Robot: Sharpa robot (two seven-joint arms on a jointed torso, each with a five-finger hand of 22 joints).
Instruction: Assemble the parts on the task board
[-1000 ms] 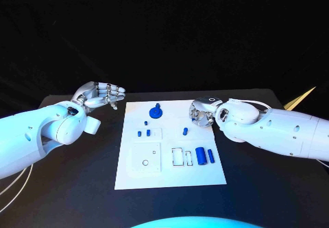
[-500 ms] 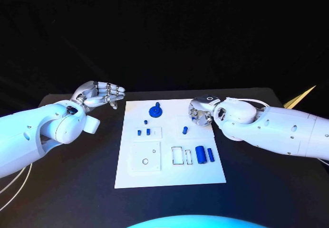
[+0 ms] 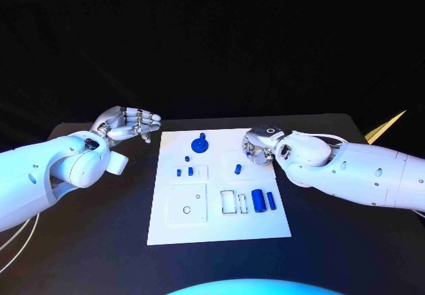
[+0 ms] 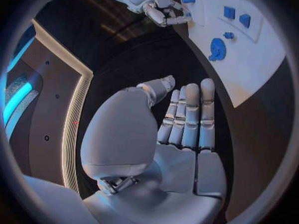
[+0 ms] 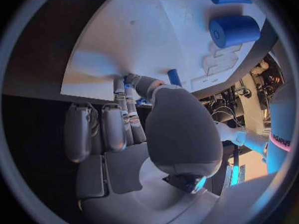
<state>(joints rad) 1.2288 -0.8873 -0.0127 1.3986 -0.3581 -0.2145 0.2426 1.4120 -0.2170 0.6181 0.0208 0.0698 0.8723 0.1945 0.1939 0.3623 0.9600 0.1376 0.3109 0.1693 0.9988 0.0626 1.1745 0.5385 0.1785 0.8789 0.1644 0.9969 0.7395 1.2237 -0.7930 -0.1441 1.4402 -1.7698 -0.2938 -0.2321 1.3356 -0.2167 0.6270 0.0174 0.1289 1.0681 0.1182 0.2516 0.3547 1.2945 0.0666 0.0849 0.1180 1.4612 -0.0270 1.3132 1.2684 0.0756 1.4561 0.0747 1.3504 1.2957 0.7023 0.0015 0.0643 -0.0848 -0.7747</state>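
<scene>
Your left hand (image 3: 130, 125) hovers over the black tabletop (image 3: 106, 246) just off the task board's (image 3: 222, 227) far left corner, fingers loosely curled, holding nothing. On the white board you see a blue disc (image 3: 201, 145) near the far edge, small blue pegs (image 3: 183, 171), and two blue cylinders (image 3: 263, 200). Your right hand (image 3: 257, 147) sits at the board's right edge, fingertips (image 5: 126, 83) above the board; whether they pinch anything, you cannot tell.
</scene>
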